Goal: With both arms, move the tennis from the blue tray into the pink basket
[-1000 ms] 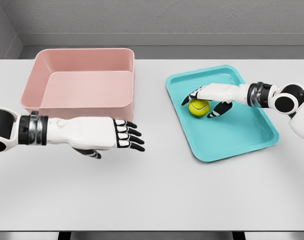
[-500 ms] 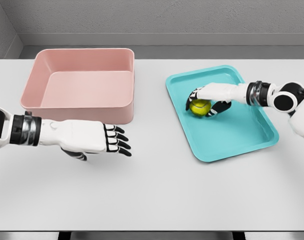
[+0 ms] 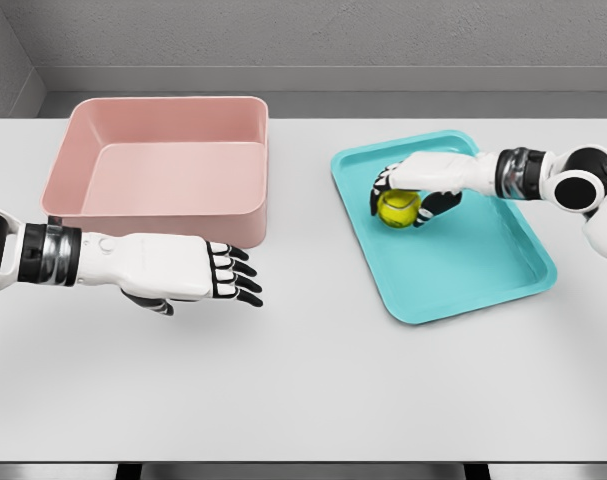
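Both arms are glossy white shells, pretty smooth and rounded. The left hand (image 3: 198, 272) has a white palm block with fingers built from white segments and black joints and tips, so they look striped. Behind its wrist there's a ribbed silver-grey band between black rings, then a fat black and white joint at the picture's edge. The right hand (image 3: 415, 187) is the same build, with a dark wrist collar and a round white joint with a black face.
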Available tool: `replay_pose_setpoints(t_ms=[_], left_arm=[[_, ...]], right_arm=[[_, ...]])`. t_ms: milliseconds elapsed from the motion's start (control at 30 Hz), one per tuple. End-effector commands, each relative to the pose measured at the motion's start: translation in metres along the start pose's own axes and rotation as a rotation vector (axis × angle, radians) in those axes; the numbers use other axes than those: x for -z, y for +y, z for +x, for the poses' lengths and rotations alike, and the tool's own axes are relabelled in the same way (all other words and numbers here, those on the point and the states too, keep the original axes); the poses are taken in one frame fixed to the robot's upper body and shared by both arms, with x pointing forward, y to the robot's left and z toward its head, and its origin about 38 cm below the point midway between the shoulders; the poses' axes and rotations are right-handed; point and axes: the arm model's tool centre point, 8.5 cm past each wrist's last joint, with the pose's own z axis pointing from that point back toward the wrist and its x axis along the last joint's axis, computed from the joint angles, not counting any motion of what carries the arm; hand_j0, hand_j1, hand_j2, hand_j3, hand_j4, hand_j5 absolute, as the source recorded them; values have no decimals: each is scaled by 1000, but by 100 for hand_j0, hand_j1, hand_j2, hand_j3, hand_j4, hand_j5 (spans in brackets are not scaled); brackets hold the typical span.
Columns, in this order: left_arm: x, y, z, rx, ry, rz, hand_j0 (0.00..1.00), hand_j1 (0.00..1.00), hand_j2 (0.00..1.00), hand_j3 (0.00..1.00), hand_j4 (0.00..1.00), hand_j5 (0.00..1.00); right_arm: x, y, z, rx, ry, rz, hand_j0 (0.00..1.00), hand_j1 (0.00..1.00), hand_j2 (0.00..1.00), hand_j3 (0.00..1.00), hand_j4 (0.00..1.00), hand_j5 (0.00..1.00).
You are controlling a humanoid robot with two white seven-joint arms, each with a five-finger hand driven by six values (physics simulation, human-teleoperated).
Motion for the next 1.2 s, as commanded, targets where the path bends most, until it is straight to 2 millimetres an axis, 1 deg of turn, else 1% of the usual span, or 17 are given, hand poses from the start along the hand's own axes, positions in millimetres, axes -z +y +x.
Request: replay_pose_setpoints(t_ms=[0, 200, 333, 433, 500, 633, 700, 767, 933, 1000, 1067, 1100, 1167], left_arm=[[-1, 0, 0, -5, 3, 4, 100, 100, 100, 100, 100, 100], [-1, -1, 0, -8, 3, 2, 100, 100, 100, 100, 100, 100], [-1, -1, 0, -8, 3, 2, 100, 100, 100, 100, 100, 100], [-1, 0, 0, -6, 2, 3, 100, 100, 100, 100, 100, 100], [-1, 0, 0, -6, 2, 3, 100, 100, 100, 100, 100, 100], [0, 0, 0, -5, 0, 5, 100, 100, 100, 100, 100, 100], [0, 0, 0, -5, 0, 5, 100, 100, 100, 100, 100, 100], [0, 0, 0, -7, -1, 4, 100, 100, 100, 100, 100, 100], [-2, -2, 0, -10, 5, 1, 100, 100, 100, 100, 100, 100], [-8, -4, -2, -15, 20, -7, 100, 100, 100, 100, 100, 100], [-12, -7, -2, -20, 28, -11, 100, 100, 100, 100, 100, 100], [-19, -10, -3, -25, 45, -22, 100, 100, 100, 100, 100, 100], [-21, -11, -4, -26, 49, -24, 100, 100, 100, 100, 100, 100]], right_arm=[[-1, -6, 9, -23, -25, -10, 54, 54, 54, 54, 54, 54], [-5, -14, 26, -80, -67, -15, 53, 53, 53, 53, 53, 53], [0, -16, 46, -115, -119, -16, 53, 53, 53, 53, 53, 53], [-1, -20, 60, -152, -154, -20, 53, 53, 53, 53, 53, 53], [-3, -19, 67, -166, -170, -15, 51, 51, 51, 51, 51, 51], [1, -18, 84, -197, -216, -5, 51, 51, 51, 51, 51, 51], [2, -16, 90, -202, -231, -3, 51, 51, 51, 51, 51, 51], [9, -9, 97, -204, -254, 18, 51, 51, 51, 51, 51, 51], [16, -3, 110, -213, -293, 34, 51, 51, 51, 51, 51, 51], [19, -1, 113, -215, -305, 39, 51, 51, 51, 51, 51, 51], [27, 2, 120, -215, -327, 49, 51, 51, 51, 51, 51, 51], [32, 4, 125, -213, -343, 54, 51, 51, 51, 51, 51, 51], [39, 4, 131, -212, -358, 56, 51, 51, 51, 51, 51, 51]])
